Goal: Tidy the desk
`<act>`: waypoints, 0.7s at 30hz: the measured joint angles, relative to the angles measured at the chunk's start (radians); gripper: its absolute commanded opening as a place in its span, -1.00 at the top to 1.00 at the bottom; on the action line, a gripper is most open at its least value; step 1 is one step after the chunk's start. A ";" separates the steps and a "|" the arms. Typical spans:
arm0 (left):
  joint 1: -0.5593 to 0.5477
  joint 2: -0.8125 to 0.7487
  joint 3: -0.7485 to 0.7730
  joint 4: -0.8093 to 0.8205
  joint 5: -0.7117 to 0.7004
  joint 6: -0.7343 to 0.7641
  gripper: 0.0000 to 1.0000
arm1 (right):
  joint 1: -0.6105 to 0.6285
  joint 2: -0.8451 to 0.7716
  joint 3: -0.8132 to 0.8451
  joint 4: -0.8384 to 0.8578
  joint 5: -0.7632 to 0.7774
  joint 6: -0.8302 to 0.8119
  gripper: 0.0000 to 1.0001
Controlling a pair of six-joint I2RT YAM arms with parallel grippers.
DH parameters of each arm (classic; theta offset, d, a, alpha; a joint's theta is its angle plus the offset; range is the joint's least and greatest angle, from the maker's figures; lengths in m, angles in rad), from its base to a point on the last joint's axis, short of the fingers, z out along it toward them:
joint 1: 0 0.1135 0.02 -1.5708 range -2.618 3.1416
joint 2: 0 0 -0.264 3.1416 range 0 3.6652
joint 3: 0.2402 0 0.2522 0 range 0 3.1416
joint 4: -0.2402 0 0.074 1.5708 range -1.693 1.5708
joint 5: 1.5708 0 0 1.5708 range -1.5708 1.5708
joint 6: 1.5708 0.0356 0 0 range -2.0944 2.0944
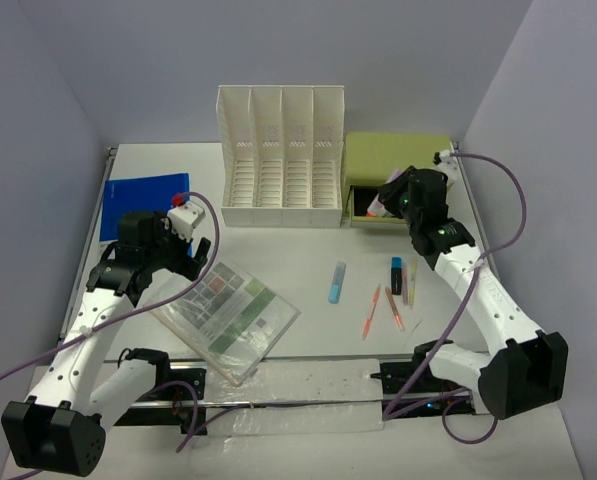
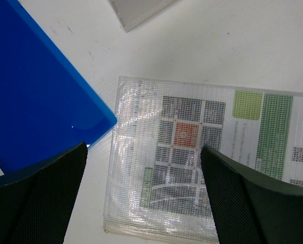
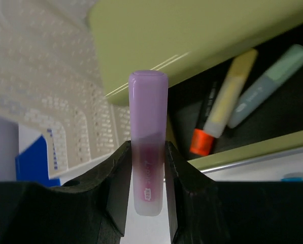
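Six loose pens (image 1: pixel 372 310), as best I can count from the small overhead view, lie on the surface (image 1: pixel 298 250) on the near side of the green drawer box (image 1: pixel 398 155), fanned out, some close side by side.

Surface: spans the whole workspace under both arms. The box stands at its far right, with the white file rack (image 1: pixel 278 160) touching the box's left side.

Left gripper (image 2: pixel 143 150): far to the left of the box, jaws spread fully, nothing between them. It hovers over the corner of a mesh pouch (image 2: pixel 192 152), next to the edge of a blue folder (image 2: pixel 34 101).

Right gripper (image 3: pixel 147 152): closed partway on a purple highlighter (image 3: pixel 147 127), pinched at its lower body with the cap end sticking out past the fingertips. It is just in front of the box, by far the nearer arm.

Key relation: the highlighter's long axis runs along the gripper's own line and points at the box front. The open drawer (image 3: pixel 273 112) lies ahead and to the right in the wrist view, already holding a yellow, a pale green and an orange-tipped marker.

Judgement: the highlighter is aimed at the box's top edge, not the opening. The coming move probably needs a shift toward the drawer mouth before release.
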 measured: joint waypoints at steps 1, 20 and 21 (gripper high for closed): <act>0.000 0.000 0.000 0.000 0.000 0.000 -0.98 | -0.039 -0.008 -0.038 0.037 -0.007 0.033 0.75; 0.000 0.010 0.000 0.004 -0.004 0.000 -0.98 | -0.251 0.174 -0.137 0.241 -0.048 0.125 -0.23; 0.000 0.011 0.000 0.004 -0.004 0.000 -0.98 | -0.250 0.170 -0.136 0.239 -0.049 0.108 -0.23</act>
